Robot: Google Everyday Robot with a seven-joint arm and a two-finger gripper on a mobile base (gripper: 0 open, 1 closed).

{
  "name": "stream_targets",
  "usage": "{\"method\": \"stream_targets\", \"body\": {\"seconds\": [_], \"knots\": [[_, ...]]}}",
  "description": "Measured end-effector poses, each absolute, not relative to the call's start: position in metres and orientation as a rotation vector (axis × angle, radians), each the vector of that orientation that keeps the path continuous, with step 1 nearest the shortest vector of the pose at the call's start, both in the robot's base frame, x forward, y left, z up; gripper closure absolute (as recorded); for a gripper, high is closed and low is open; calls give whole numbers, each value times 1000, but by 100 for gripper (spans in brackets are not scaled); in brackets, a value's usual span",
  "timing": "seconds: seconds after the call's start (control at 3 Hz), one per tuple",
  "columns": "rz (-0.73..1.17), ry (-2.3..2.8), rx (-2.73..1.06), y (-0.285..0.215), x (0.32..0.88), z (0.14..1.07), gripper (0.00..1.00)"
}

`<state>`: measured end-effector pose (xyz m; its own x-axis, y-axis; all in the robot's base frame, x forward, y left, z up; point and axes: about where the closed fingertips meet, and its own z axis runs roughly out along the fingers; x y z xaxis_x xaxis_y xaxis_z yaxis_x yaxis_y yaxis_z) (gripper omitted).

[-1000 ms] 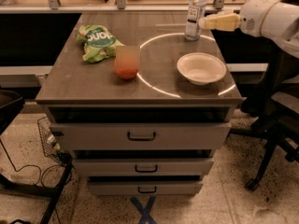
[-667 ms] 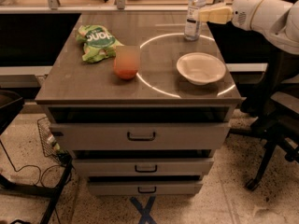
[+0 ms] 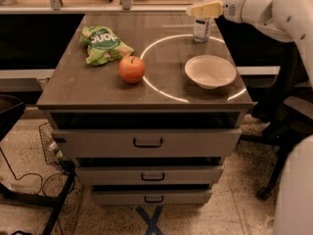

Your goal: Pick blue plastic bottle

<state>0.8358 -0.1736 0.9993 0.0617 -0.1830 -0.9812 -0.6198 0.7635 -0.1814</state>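
gripper [image 3: 198, 9] at bottle [image 3: 202, 27] upper half, maybe touching | grip: can't tell | bowl [image 3: 210, 71] near, in front | apple [image 3: 131, 68] well left

Upper part of blue plastic bottle [image 3: 201, 29] behind end effector [image 3: 192, 11]

A grey metal three-drawer cabinet [image 3: 98, 143] stands on speckled terrazzo floor [image 3: 234, 209], a blue tape cross [image 3: 151, 220] before it, a black wire basket [image 3: 49, 146] at its left. The gripper [image 3: 195, 10] hovers above its far right corner.
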Motion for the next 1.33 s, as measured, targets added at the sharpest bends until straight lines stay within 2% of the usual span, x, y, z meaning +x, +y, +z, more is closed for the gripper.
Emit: {"method": "stream_targets", "body": {"seconds": [0.67,1.0,1.33], "knots": [[405,1547,-550,-153,884,951,0],[410,1555,-461,-170,899,931,0],[391,1563,-408,-187,910,914,19]]}}
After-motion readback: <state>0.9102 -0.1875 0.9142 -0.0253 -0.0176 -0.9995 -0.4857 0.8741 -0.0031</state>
